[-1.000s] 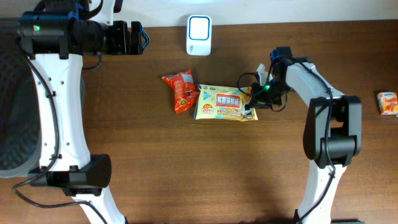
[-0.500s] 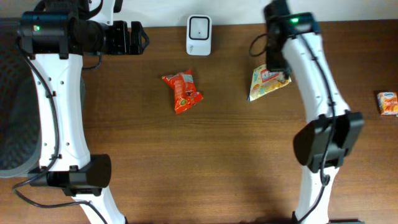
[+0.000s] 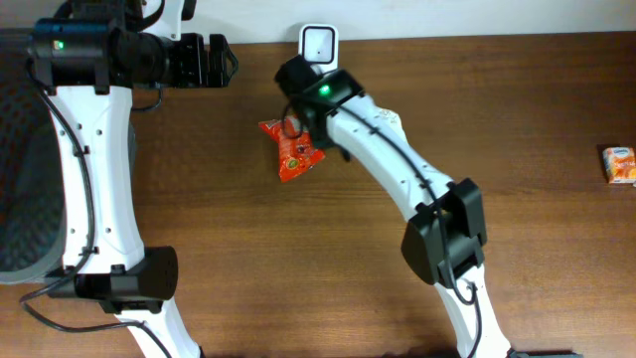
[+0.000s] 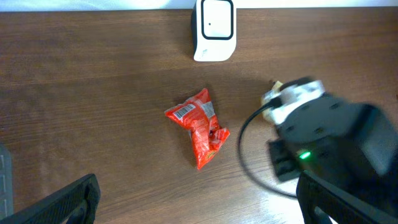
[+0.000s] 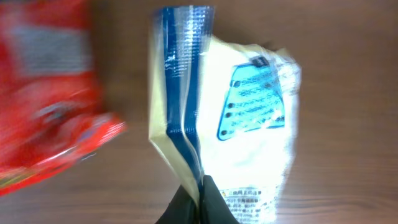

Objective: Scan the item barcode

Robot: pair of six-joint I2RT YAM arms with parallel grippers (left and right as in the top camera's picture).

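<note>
My right gripper (image 5: 200,186) is shut on the folded blue-and-cream edge of a white wipes packet (image 5: 249,106), which hangs above the wooden table with its printed back toward the camera. Overhead, the right wrist (image 3: 320,94) hovers just in front of the white barcode scanner (image 3: 318,42) and hides most of the packet. A red snack packet (image 3: 293,147) lies on the table directly left of it, blurred in the right wrist view (image 5: 43,93). My left gripper (image 3: 206,60) stays at the back left, open and holding nothing; its view shows the scanner (image 4: 213,28) and red packet (image 4: 199,127).
A small orange packet (image 3: 620,164) lies at the far right edge of the table (image 3: 248,278). The right arm (image 3: 397,169) stretches diagonally across the middle. A grey mesh chair back (image 3: 20,179) stands at the left.
The right arm lifted the white packet off the table and swung it left, from the right side to in front of the scanner beside the red packet. The left arm stayed still.
</note>
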